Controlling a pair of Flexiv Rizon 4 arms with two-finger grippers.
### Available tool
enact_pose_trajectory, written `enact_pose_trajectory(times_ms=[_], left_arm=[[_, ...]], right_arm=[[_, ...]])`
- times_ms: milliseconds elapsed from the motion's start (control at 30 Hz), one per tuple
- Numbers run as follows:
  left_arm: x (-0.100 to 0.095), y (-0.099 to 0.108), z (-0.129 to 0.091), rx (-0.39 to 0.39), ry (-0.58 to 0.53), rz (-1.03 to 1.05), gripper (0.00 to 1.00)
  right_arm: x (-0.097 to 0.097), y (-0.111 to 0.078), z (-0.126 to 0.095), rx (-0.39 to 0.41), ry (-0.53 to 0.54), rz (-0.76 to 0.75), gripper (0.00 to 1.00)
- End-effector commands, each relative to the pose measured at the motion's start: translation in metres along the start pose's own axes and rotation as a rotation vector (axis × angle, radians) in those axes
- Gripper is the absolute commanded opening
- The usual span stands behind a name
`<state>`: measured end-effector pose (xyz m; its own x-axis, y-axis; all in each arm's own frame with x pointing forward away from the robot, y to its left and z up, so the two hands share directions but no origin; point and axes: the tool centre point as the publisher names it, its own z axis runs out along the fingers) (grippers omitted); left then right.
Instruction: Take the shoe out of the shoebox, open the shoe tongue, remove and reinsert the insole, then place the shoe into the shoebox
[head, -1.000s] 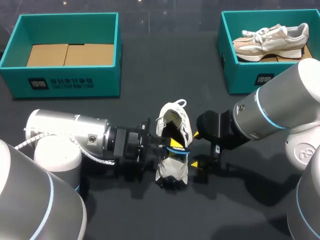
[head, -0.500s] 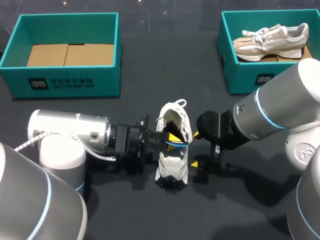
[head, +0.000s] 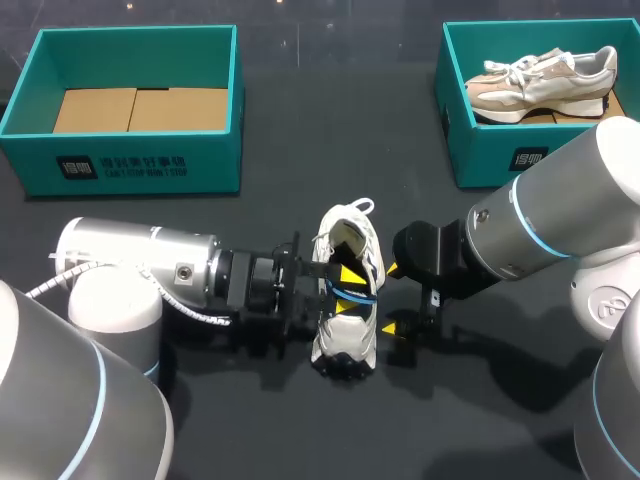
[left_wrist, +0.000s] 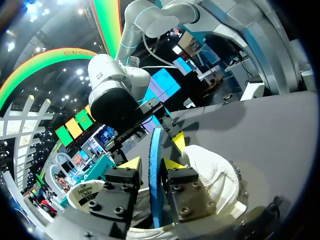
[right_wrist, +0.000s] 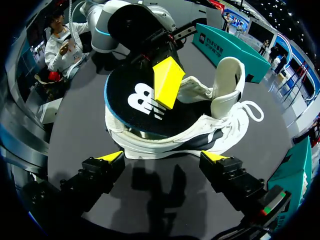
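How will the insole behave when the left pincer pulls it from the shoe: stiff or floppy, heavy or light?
Probably floppy: the insole looks like a thin sheet, edge-on between the fingers of the left pincer. Likely light: it is just a thin piece standing in the shoe. Its free end may bend or sway.

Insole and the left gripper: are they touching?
Touching. In the left wrist view the insole stands on edge between the fingers of the left gripper; the right wrist view shows one yellow tip flat against its black face.

White shoe (head: 346, 345), blue-edged black insole (right_wrist: 122, 95)
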<state>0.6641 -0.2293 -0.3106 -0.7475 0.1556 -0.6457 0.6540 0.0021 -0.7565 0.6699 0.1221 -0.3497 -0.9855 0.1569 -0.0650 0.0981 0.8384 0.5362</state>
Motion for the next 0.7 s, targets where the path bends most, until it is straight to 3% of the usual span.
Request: enact_pose_trajectory(times_ms=[33, 67, 433, 600, 633, 700], left_arm=[[0.002, -0.004, -0.002, -0.005, 0.012, 0.010, 0.05], [0.004, -0.001, 0.000, -0.016, 0.025, 0.030, 0.00], [0.002, 0.037, 0.002, -0.104, 0.050, 0.114, 0.00], [0.000, 0.036, -0.003, -0.082, 0.027, 0.083, 0.00], [0.001, 0.032, -0.004, -0.074, 0.025, 0.080, 0.07], [0.001, 0.025, -0.005, -0.054, 0.021, 0.070, 0.36]], right_arm=[[0.001, 0.000, 0.000, 0.001, -0.003, 0.000, 1.00], [0.001, 0.000, 0.000, 0.001, -0.003, 0.000, 1.00], [0.001, 0.000, 0.000, 0.001, -0.003, 0.000, 1.00], [0.001, 0.000, 0.000, 0.001, -0.003, 0.000, 1.00], [0.001, 0.000, 0.000, 0.001, -0.003, 0.000, 1.00], [0.001, 0.000, 0.000, 0.001, -0.003, 0.000, 1.00]])
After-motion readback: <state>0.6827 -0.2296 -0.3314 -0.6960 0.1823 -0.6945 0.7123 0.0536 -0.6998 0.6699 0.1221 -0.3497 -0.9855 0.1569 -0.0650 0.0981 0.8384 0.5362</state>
